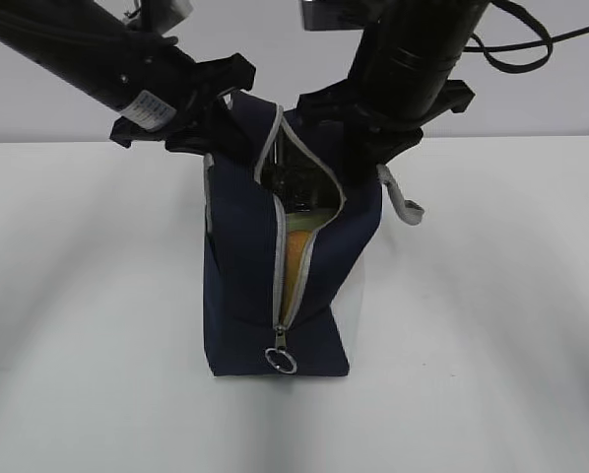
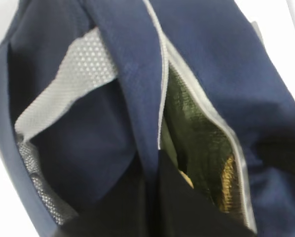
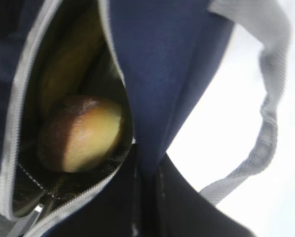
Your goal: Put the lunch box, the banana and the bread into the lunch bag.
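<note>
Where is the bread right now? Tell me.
The bread is inside the lunch bag, seen through the open zipper in the right wrist view, with the banana lying just behind it.

Light: the white surface (image 1: 491, 296) is lit evenly and brightly; soft grey shadows are cast across it.
Glare: background overexposed in wrist views.
Focus: the boxy navy-blue fabric bag (image 2: 211, 64) is blurred close up.

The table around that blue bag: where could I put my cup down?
The white table lies bare left, right and in front of the lunch bag. It is crowded above the bag, where both arms grip its top edges, the grey strap dangling right.
</note>
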{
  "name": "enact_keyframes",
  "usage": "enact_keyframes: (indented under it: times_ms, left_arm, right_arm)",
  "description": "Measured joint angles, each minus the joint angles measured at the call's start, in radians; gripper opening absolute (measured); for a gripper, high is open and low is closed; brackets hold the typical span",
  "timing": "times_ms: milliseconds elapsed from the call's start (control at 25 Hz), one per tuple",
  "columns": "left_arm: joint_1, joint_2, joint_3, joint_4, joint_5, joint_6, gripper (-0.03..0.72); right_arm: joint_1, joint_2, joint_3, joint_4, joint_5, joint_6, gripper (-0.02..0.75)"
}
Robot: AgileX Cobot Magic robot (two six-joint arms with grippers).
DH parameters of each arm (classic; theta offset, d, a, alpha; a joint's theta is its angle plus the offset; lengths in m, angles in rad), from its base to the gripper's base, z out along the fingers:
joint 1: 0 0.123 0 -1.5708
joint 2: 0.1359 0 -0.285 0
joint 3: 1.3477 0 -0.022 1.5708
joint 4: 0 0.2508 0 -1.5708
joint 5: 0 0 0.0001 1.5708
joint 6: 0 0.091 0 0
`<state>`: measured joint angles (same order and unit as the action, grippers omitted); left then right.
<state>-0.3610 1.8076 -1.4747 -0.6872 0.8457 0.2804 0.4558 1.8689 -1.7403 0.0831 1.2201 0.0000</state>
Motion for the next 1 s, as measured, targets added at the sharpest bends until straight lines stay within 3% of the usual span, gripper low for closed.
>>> enact_keyframes:
  times_ms: [280, 360, 440, 600, 680, 800, 1000]
  left_arm:
    - [-0.001, 0.004, 0.000, -0.018, 0.007, 0.000, -0.003]
    - [-0.001, 0.004, 0.000, -0.018, 0.011, 0.000, 0.023]
    - [-0.001, 0.004, 0.000, -0.018, 0.013, 0.000, 0.107]
    - [0.000, -0.007, 0.000, -0.018, 0.035, 0.000, 0.410]
    - [0.004, -0.025, 0.000, -0.017, 0.062, 0.000, 0.501]
    - [0.010, -0.068, 0.000, 0.001, 0.100, 0.001, 0.526]
    - [0.010, -0.160, 0.000, 0.111, 0.129, 0.007, 0.502]
  right_arm:
    - [0.000, 0.002, 0.000, -0.050, -0.004, 0.000, -0.008]
    - [0.000, 0.004, 0.000, -0.050, -0.004, 0.000, 0.035]
    - [0.000, 0.005, 0.000, -0.040, -0.006, 0.000, 0.132]
    - [0.000, 0.005, 0.000, -0.018, -0.006, 0.000, 0.407]
    - [0.000, 0.005, 0.000, -0.013, 0.005, 0.000, 0.468]
    - [0.000, -0.017, 0.000, -0.008, 0.009, 0.000, 0.482]
    - [0.002, -0.135, 0.046, 0.022, -0.019, 0.005, 0.482]
